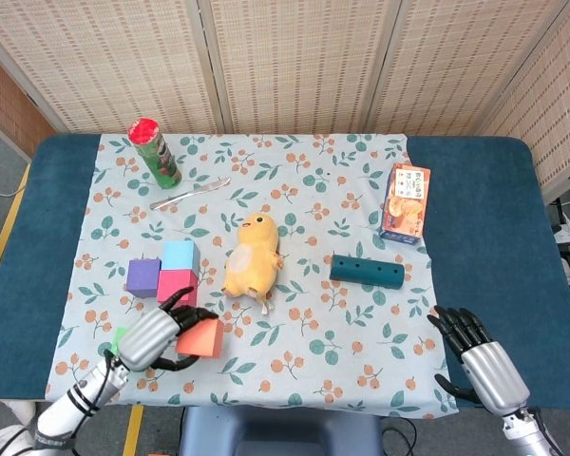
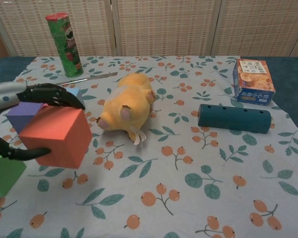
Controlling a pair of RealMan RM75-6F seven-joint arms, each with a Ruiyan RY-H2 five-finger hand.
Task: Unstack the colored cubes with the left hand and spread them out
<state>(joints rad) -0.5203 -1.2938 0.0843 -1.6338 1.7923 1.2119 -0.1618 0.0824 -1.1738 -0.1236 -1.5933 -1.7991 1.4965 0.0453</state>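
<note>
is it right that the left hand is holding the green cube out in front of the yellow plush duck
Not quite: the left hand holds the orange cube, not the green one. The head view shows it, in front of the yellow plush duck; the green cube sits on the cloth beside the hand.

We see a matt orange cube point(image 2: 54, 136), a soft plush duck point(image 1: 252, 262), a printed cloth point(image 1: 304, 171), a glossy can point(image 1: 155, 152) and a shiny metal knife point(image 1: 190, 193) at its five o'clock.
</note>
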